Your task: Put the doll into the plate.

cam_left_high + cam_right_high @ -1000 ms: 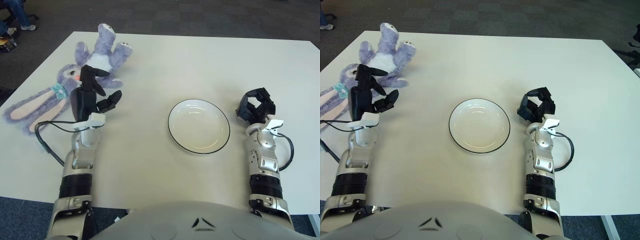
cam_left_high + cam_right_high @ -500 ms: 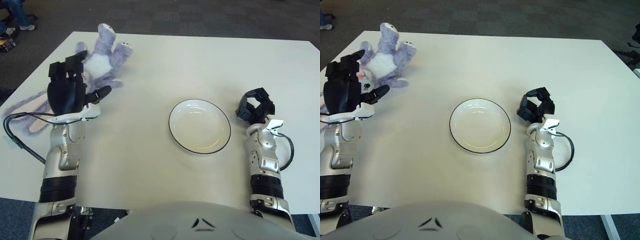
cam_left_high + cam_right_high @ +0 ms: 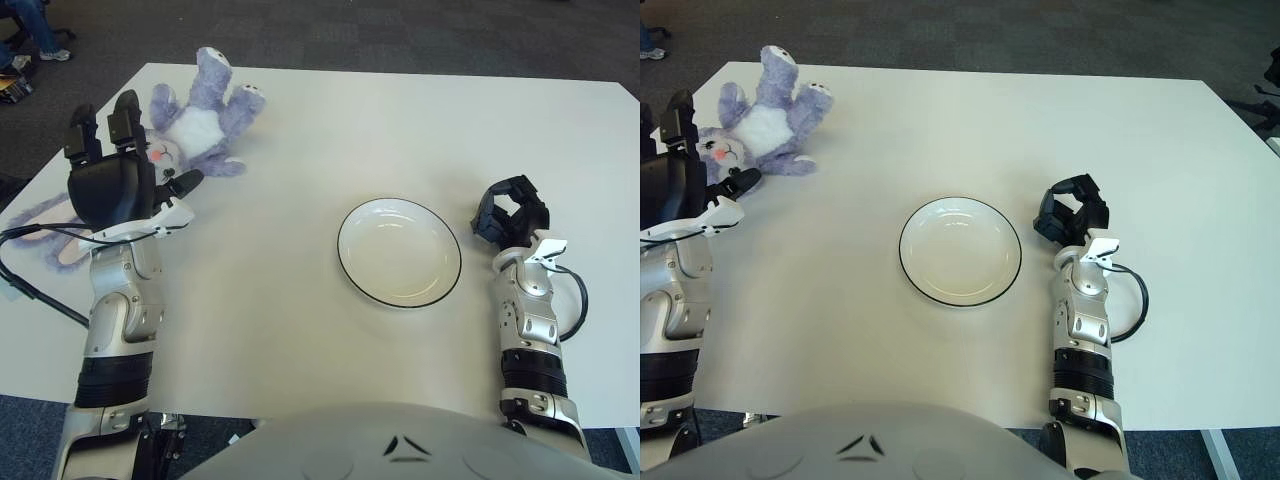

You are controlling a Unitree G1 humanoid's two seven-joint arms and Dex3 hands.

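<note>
A purple and white plush rabbit doll (image 3: 196,120) lies on its back at the table's far left, its long ears trailing toward the left edge. A white plate with a dark rim (image 3: 399,252) sits empty in the middle of the table. My left hand (image 3: 120,175) is raised with its fingers spread, just left of and over the doll's head, holding nothing. My right hand (image 3: 511,214) rests on the table right of the plate, fingers curled and empty.
The white table (image 3: 400,130) ends at a dark carpeted floor on all sides. A black cable (image 3: 30,270) runs from my left forearm along the table's left edge. A person's legs (image 3: 35,30) show at the far left.
My left hand has lifted, turned and moved left and farther away, from beside the doll's body to over its head, with its fingers spreading. The right hand, plate and doll have not moved.
</note>
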